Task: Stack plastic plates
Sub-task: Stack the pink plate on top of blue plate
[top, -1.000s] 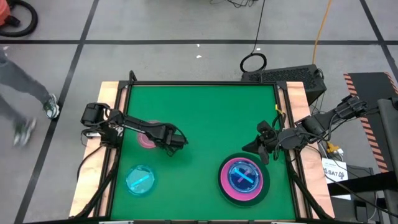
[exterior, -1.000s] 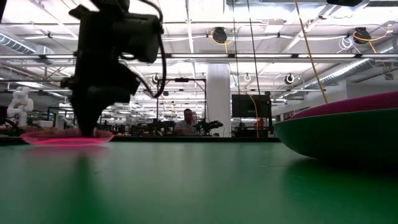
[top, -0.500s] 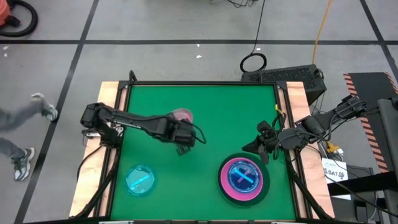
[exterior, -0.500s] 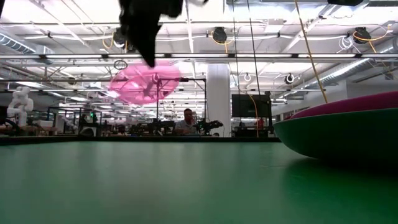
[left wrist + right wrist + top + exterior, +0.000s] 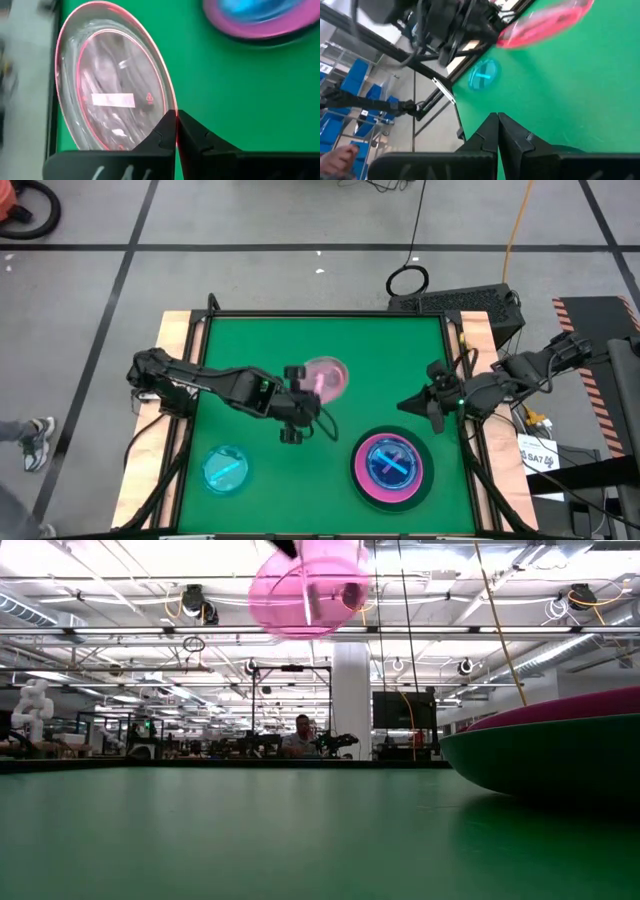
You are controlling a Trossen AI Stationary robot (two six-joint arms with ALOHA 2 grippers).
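Pink translucent plate (image 5: 326, 375) held aloft mid-table, rim pinched in our left gripper (image 5: 312, 388). Cyan plate (image 5: 225, 468) at 7 o'clock. Stack (image 5: 390, 465) at 5 o'clock. Right gripper (image 5: 423, 404) beside stack, fingers closed, empty.

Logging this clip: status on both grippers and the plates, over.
Left gripper shut on translucent pink plate, airborne mid-table. Right gripper shut, empty, waiting beside the stack. Cyan plate still loose. Path clear.

Left gripper (image 5: 312, 385) with plate (image 5: 327, 375) above table (image 5: 330, 340) middle.
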